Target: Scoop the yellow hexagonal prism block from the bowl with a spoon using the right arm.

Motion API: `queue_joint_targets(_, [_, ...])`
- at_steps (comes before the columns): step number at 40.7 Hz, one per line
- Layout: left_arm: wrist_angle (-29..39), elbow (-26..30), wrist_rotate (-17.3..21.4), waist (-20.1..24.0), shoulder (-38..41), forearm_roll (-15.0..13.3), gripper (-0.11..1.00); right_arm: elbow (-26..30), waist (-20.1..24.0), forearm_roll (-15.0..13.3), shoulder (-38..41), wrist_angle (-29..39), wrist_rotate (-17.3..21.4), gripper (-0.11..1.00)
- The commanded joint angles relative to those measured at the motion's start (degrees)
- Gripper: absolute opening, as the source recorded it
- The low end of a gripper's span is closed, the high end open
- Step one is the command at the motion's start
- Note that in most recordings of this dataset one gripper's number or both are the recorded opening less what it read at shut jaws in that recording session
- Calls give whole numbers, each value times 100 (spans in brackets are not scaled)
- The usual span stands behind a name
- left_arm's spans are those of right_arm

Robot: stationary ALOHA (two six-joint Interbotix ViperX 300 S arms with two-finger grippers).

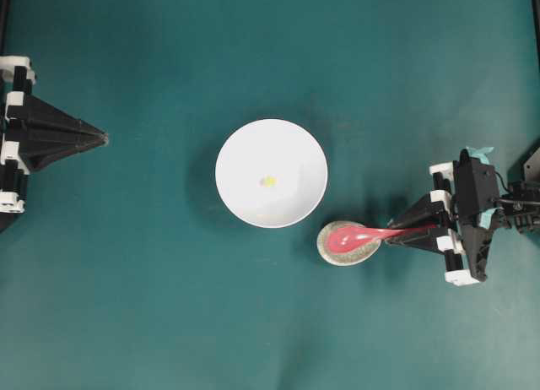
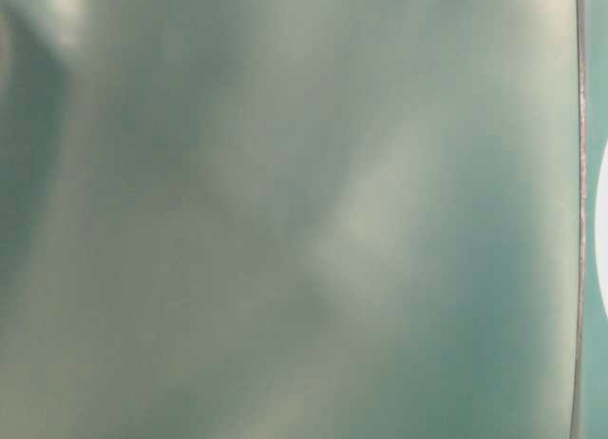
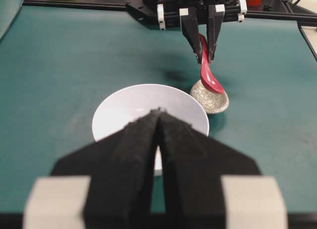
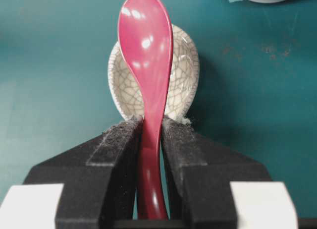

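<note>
1. R gripper (image 4: pixel 151 140) was clamped on the spoon (image 4: pixel 146 65) handle, both pads pressed against its sides; scoop stuck out ahead of the jaws.
2. Spoon's scoop sat over the small crackle-glazed dish (image 1: pixel 347 243); whether it touched the dish or hung just above it, can't tell.
3. Dish lay just beside the bowl (image 1: pixel 295 145), at its lower-right rim in the overhead view.
4. Yellow hexagonal prism block (image 1: pixel 268 181) lay alone near the bowl's middle, well apart from the spoon.
5. L gripper (image 1: pixel 105 138) was at the left edge of the green mat (image 1: pixel 152 306), fingers pressed together w/ nothing between, tips pointing toward the bowl.
6. Table-level view was a blur, nothing readable.
</note>
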State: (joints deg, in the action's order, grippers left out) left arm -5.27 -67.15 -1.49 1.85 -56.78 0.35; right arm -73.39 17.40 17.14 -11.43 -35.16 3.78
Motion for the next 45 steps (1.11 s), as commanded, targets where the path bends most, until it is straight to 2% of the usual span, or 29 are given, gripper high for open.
queue_joint_targets(1, [-9,123,-9,9,53,18,0,88,0,18,-70,-26,9,23])
queue_joint_targets(15, [-18,123,-9,9,53,18,0,88,0,26,-62,-26,9,40])
queue_joint_targets(45, [53,114,-9,9,62,18,0,-18,-9,97,-9,-211,0,41])
